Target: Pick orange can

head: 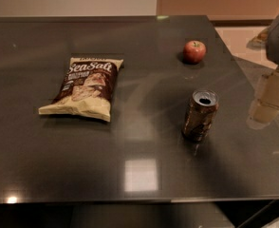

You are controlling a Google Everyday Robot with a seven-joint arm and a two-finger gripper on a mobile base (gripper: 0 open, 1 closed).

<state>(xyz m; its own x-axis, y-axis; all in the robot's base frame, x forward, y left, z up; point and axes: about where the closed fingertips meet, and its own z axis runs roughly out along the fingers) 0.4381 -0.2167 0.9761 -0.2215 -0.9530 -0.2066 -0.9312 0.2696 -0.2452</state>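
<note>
The orange can (199, 116) stands upright on the dark table (144, 175), right of centre. It is slim and brownish-orange with pale and dark markings, and its silver top is opened. My gripper (266, 103) hangs at the right edge of the view, to the right of the can and apart from it, above the table's right side. It holds nothing that I can see.
A round red apple (194, 51) sits behind the can, near the table's far right corner. A Sea Salt chip bag (84, 88) lies flat on the left half. The table's right edge runs close to the gripper, with pale floor (239, 37) beyond it.
</note>
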